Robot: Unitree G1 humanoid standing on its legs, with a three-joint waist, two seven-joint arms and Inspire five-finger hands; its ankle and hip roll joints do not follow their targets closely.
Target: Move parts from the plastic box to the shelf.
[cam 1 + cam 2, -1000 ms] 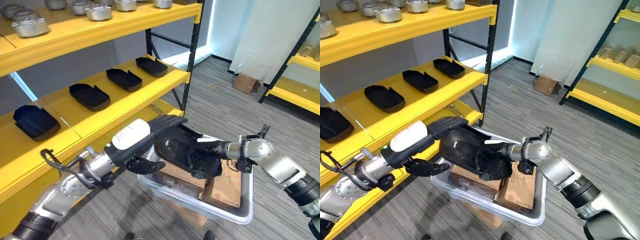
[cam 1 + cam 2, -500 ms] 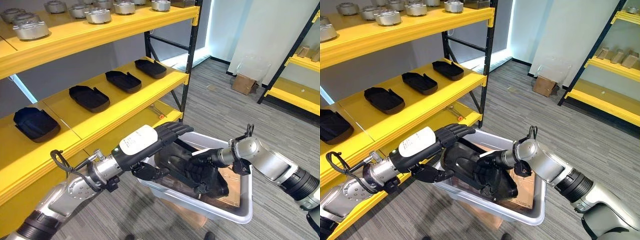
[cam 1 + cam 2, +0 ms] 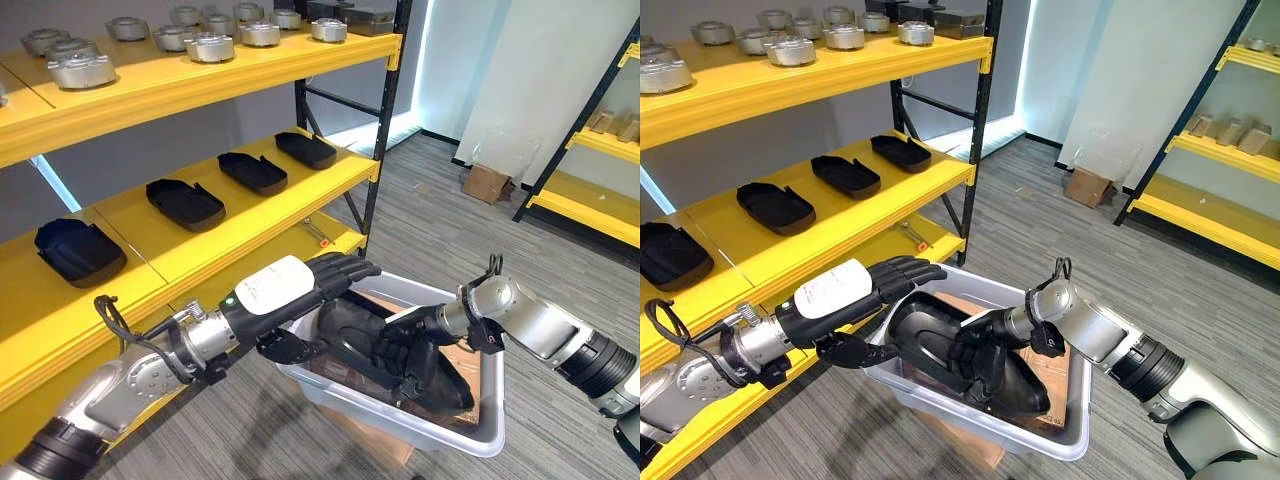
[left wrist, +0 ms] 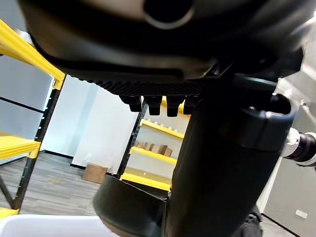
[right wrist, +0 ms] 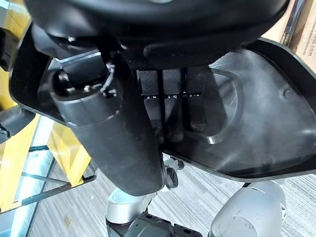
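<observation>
- Over the last second the black part (image 3: 395, 350) has tilted while being held up above the plastic box (image 3: 400, 420); both hands have stayed at about the same height.
- That looks like a setback or a re-grip, not progress: the part is held in the right hand over the box, not on the shelf (image 3: 250, 215), where four similar black trays (image 3: 185, 203) already sit in a row.
- The right hand (image 3: 975, 352) is on the part's near edge; the right wrist view shows its fingers (image 5: 170, 106) reaching into the part's hollow with the thumb (image 5: 106, 133) on the outer side, so it pinches the wall.
- The left hand (image 3: 320, 285) lies along the part's shelf-side edge with fingers fairly straight and the thumb underneath; whether it truly grips I cannot tell, it probably only steadies.
- The left wrist view adds the far room: a second yellow rack (image 4: 153, 148) with small boxes.
</observation>
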